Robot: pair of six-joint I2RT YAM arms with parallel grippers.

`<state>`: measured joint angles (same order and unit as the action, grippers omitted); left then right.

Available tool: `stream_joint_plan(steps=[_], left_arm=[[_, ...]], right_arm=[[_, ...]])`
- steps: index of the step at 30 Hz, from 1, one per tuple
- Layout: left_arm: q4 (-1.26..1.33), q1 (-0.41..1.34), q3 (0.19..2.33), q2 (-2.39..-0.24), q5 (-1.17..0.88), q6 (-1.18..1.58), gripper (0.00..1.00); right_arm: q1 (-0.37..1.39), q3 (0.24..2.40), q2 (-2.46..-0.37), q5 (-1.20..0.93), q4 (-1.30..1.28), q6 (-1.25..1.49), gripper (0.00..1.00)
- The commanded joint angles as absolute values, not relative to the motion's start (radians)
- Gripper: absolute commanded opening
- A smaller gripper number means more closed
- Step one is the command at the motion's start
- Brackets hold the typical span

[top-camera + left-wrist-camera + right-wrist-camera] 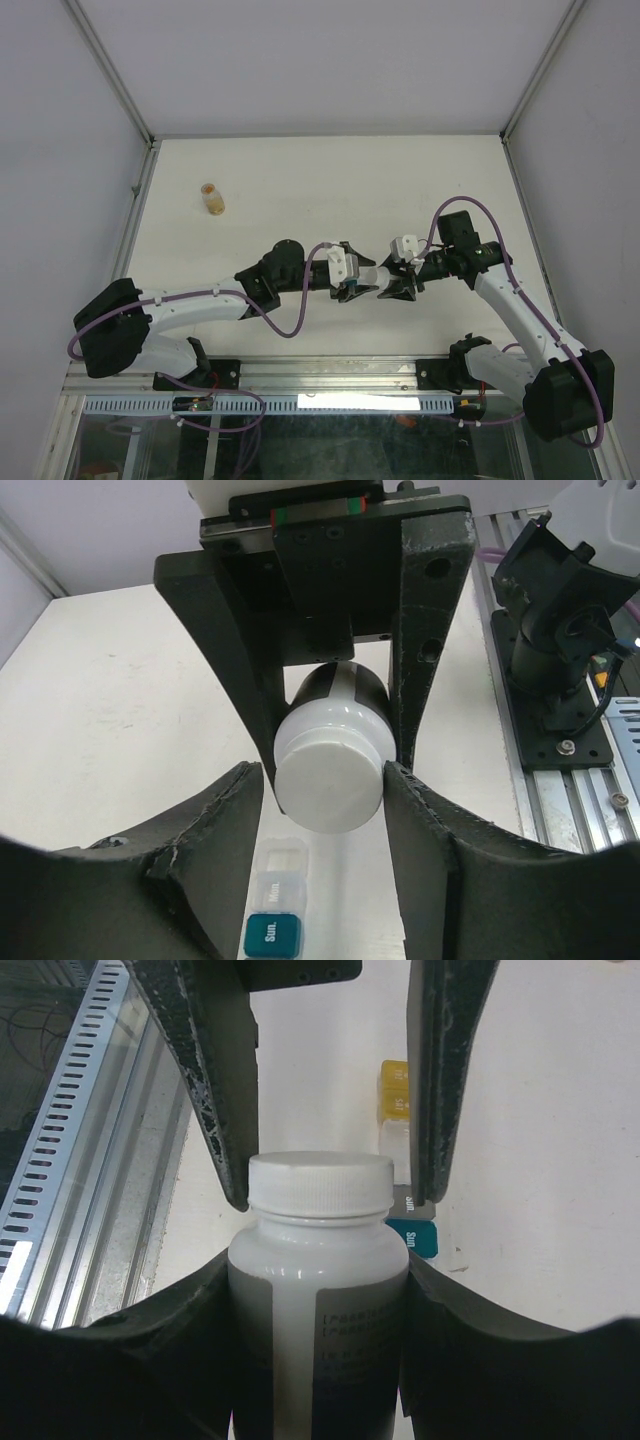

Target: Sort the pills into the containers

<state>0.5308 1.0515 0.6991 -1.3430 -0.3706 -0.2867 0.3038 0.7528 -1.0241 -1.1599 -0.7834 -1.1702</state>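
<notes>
Top: right gripper (398, 281) pinches the bottle (373, 274) mid-table. Left gripper (352, 283) faces it.
Left wrist: my jaws flank the cap (328, 792), clamped or not I can't tell. Pill strip (276, 912) lies on the table underneath.
Right wrist: cap on. I judge we're uncapping. Next: firm grip, twist.

Robotics lab: white table (330, 190) boxed by panel walls (300, 60), aluminium rail (330, 372).
</notes>
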Motion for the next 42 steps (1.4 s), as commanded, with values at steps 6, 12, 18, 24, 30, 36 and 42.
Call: stream_joint_plan(steps=[6, 12, 18, 24, 30, 36, 42], left_arm=[[0.580, 1.028, 0.747, -1.348, -0.429, -0.233, 0.27], [0.603, 1.028, 0.732, -1.337, -0.401, -0.004, 0.04], [0.603, 1.063, 0.717, -1.330, -0.146, 0.463, 0.00], [0.458, 1.115, 0.780, -1.346, -0.017, 0.652, 0.00], [0.490, 1.126, 0.779, -1.329, -0.014, 0.626, 0.46], [0.518, 1.126, 0.731, -1.294, -0.006, 0.584, 0.82], [0.581, 1.126, 0.616, -1.210, 0.008, 0.533, 0.99]], right_arm=[[0.303, 0.781, -1.017, -1.200, -0.777, -1.190, 0.00], [0.297, 0.782, -1.015, -1.193, -0.775, -1.187, 0.00], [0.296, 0.783, -1.022, -1.181, -0.765, -1.174, 0.00], [0.293, 0.782, -1.024, -1.180, -0.758, -1.166, 0.00], [0.287, 0.782, -1.021, -1.184, -0.758, -1.163, 0.00], [0.286, 0.782, -1.020, -1.185, -0.758, -1.163, 0.00], [0.285, 0.781, -1.020, -1.186, -0.760, -1.163, 0.00]])
